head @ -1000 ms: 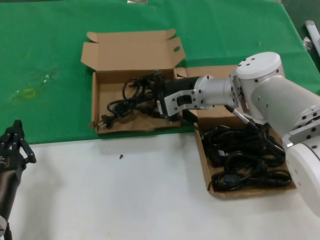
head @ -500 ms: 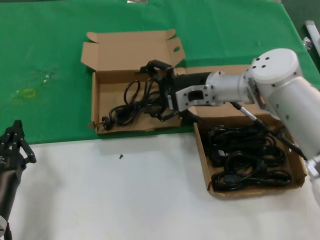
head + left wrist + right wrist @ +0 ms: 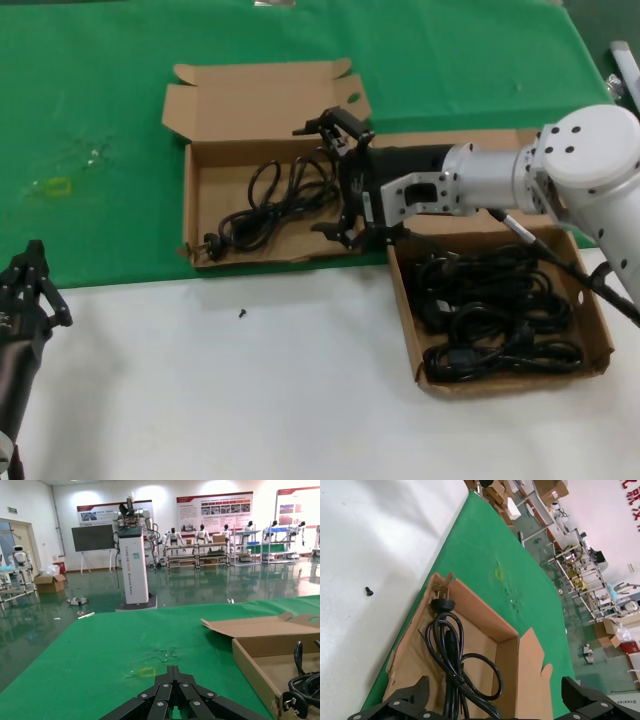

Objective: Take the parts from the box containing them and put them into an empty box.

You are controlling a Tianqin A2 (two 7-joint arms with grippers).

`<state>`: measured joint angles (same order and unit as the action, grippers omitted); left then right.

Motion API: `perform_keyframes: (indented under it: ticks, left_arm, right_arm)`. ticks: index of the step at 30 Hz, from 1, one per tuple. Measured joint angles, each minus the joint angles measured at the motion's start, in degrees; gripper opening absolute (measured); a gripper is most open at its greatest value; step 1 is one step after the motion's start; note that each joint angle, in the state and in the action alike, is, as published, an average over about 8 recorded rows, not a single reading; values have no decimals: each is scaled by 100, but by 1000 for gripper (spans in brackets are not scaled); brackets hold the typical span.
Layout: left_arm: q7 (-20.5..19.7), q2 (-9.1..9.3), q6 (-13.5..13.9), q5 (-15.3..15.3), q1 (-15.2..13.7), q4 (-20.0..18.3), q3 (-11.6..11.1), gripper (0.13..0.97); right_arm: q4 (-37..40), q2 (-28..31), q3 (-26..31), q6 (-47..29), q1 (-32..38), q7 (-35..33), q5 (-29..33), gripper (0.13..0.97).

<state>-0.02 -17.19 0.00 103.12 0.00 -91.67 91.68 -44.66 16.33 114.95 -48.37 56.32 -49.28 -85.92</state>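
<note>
The box on the right [image 3: 508, 379] holds several coiled black power cords [image 3: 490, 310]. On the left, the box [image 3: 262, 258] with a ragged front wall has one cord [image 3: 268, 200] lying loose on its floor. My right gripper [image 3: 331, 178] is open wide over that box's right end, above the cord and holding nothing. In the right wrist view the cord [image 3: 449, 645] runs from between the spread fingers [image 3: 414, 694] to its plug at the far corner of the box [image 3: 506, 645]. My left gripper [image 3: 36, 252] is shut and parked at the near left, with its tips [image 3: 173, 670] together.
A green cloth [image 3: 100, 120] covers the far half of the table and white surface [image 3: 250, 400] the near half. A small black screw [image 3: 242, 313] lies on the white in front of the left box. The left box's lid [image 3: 262, 100] lies open behind it.
My right gripper has opened and let go of the cord, then drawn back to the right. The cord now lies spread in the left box. The left arm has not moved.
</note>
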Motion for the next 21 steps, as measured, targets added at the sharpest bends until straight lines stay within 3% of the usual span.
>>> perform_keyframes:
  ticks: [10,21]
  left_arm:
    - [0,0,0,0,0,0,0,161]
    - [0,0,0,0,0,0,0,289]
  right_arm:
    - [-170,16,-67,140,-180,154,-52,943]
    - [-768,25,-365,760,-898,784,-272,966]
